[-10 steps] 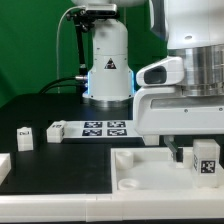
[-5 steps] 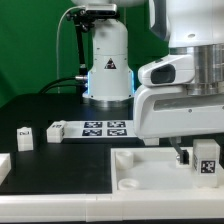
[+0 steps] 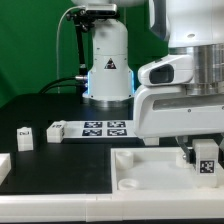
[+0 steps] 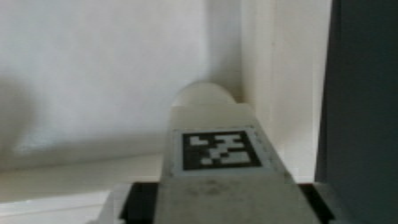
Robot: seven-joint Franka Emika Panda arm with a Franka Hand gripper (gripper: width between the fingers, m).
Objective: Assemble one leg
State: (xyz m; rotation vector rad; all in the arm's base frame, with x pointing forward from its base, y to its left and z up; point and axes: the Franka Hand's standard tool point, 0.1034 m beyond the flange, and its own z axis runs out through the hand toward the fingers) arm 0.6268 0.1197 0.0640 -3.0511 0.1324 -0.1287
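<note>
My gripper is shut on a leg, a small white peg with a black-and-white tag. It holds the leg upright at the near right corner of the large white square panel. I cannot tell whether the leg touches the panel. In the wrist view the leg fills the middle, tag facing the camera, between the dark fingers of the gripper. The white panel lies behind it. Two more legs stand on the black table at the exterior view's left.
The marker board lies flat in front of the arm's base. Another white part sits at the exterior view's left edge. The black table shows beside the panel's edge in the wrist view.
The gripper has closed on the leg at the panel's corner. Nothing else has moved.
</note>
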